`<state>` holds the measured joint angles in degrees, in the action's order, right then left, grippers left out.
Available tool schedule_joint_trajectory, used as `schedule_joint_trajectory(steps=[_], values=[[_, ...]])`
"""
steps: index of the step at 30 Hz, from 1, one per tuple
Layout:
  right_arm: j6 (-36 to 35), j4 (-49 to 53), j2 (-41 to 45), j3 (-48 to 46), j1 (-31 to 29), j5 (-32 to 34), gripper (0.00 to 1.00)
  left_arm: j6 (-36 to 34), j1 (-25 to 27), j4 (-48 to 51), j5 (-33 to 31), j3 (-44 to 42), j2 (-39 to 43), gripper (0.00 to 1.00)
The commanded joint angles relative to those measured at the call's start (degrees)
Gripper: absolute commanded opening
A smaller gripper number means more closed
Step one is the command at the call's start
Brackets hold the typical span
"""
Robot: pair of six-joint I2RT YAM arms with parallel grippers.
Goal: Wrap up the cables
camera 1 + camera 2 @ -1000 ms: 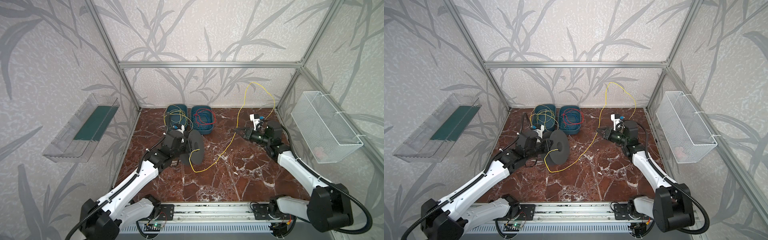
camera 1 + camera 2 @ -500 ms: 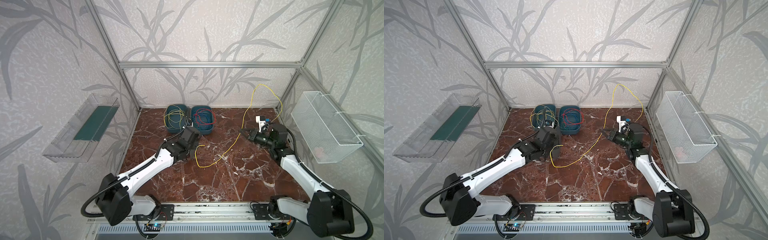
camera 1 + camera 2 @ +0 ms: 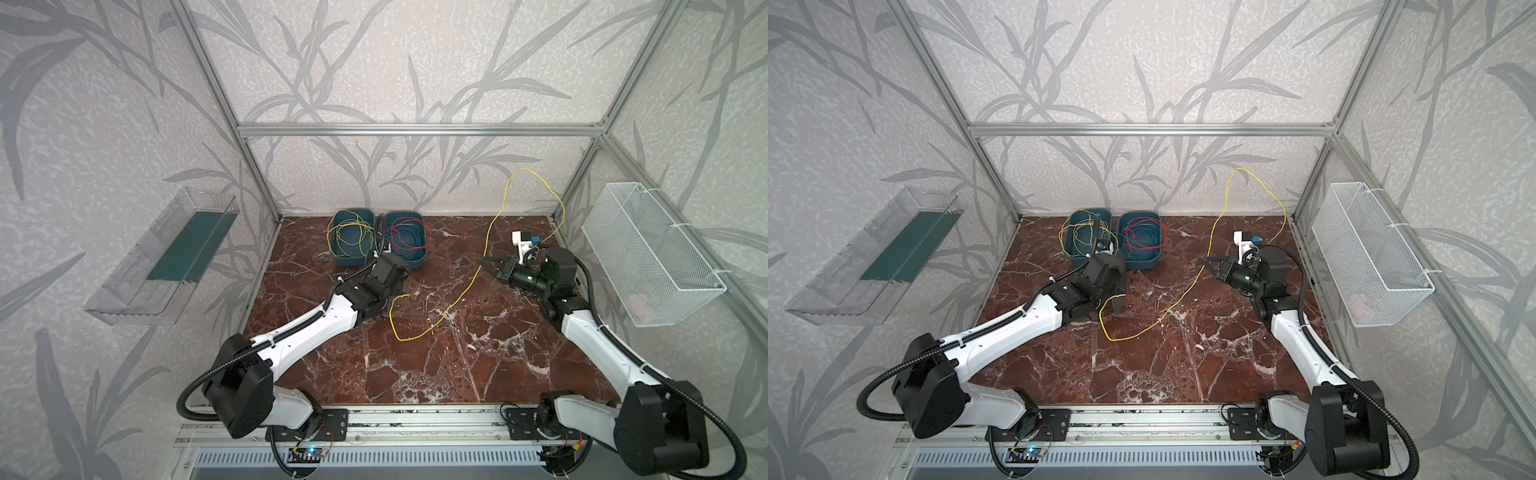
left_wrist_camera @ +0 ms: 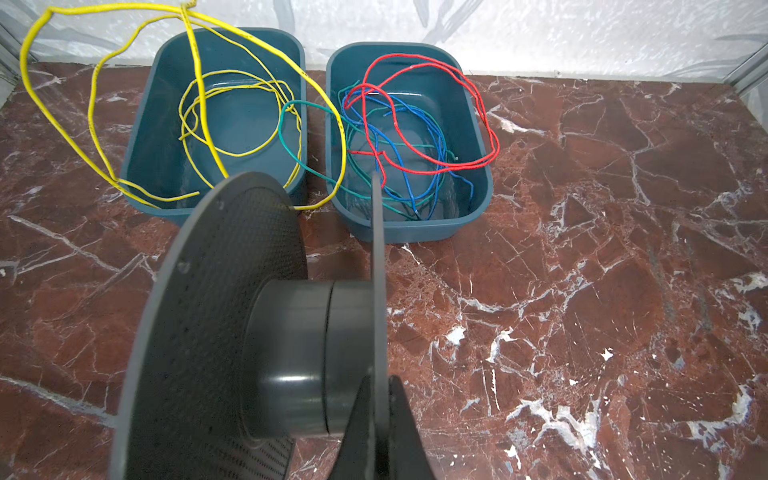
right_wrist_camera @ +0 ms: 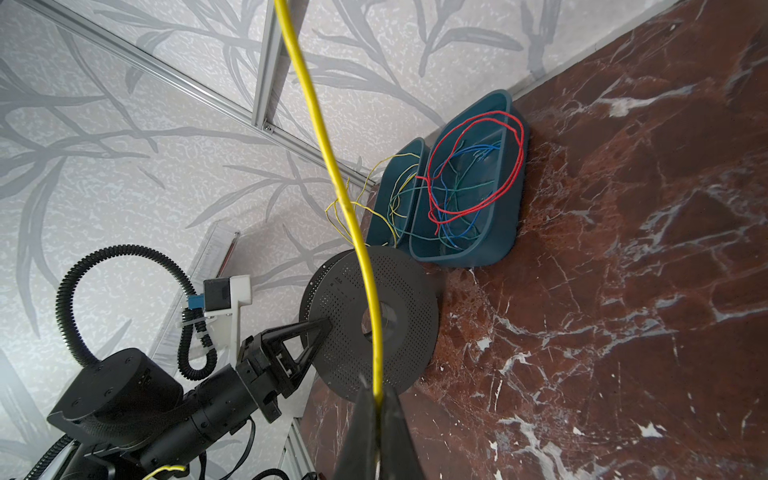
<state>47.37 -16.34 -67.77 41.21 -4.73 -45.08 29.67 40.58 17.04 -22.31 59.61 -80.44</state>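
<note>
- Yellow cable (image 3: 448, 311), thin and springy, trails over the marble floor (image 3: 457, 374) from beside the spool (image 4: 232, 291) up to the right gripper (image 5: 376, 390), which is clenched on it.
- Left gripper (image 4: 379, 386) pinches the spool's thin dark flange (image 4: 376, 249). The smooth hub (image 4: 291, 357) is bare.
- Risk: the tall slack arch could snag the frame post (image 3: 577, 174), or the loose end could slip off the hub.

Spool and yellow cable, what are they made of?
The spool looks like dark grey matte plastic: its disc is dotted with tiny holes and its hub shines softly. The yellow cable is probably thin wire in a smooth plastic coat, since it bends into loose loops. Any metal inside cannot be seen.
</note>
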Motion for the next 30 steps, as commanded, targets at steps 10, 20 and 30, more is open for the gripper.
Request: schedule_joint_trajectory(steps=[10,20,30], values=[[-1.4,1.51,2.38,-0.14,0.25,-0.11,0.0,1.73,0.45,-3.16,1.01,-1.84,1.78,0.11],[-1.26,1.61,2.66,-0.17,0.25,-0.16,0.0,0.41,0.46,-2.01,2.93,-0.6,3.01,0.27],[-1.17,1.26,2.57,-0.16,0.25,-0.21,0.0,-0.68,0.44,-0.97,4.26,1.72,4.0,0.37]])
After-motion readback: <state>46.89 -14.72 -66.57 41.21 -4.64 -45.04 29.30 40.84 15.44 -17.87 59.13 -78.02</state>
